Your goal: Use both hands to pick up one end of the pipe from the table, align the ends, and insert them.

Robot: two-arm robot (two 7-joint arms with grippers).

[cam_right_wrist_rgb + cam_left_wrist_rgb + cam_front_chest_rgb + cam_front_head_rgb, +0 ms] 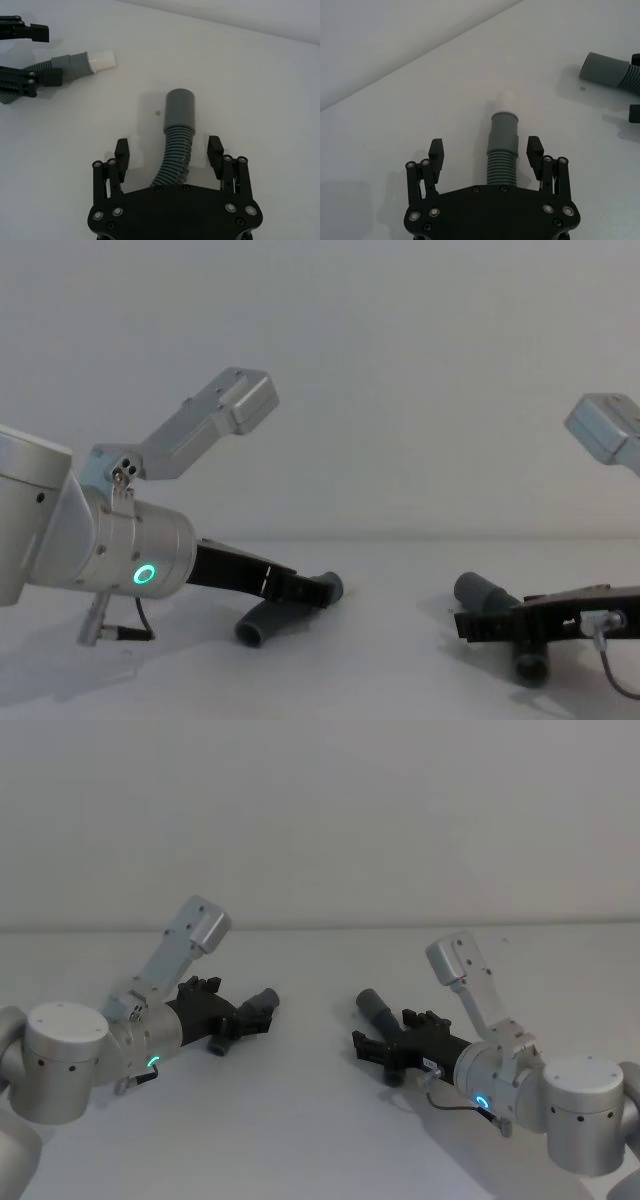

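Tools (486,146) (169,146) (both spread) straddle pipes (503,130) (180,112).

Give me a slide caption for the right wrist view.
Open right gripper straddling the plain-cuffed pipe piece on the table; open left gripper straddles the white-tipped piece beyond.

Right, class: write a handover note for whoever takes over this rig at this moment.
The left gripper is open, straddling the white-tipped piece, no grip yet.
The right gripper is open, straddling the plain-cuffed piece.
Both pieces lie apart on the table.
Done: grippers positioned. To do: grasp, lift, align, insert.
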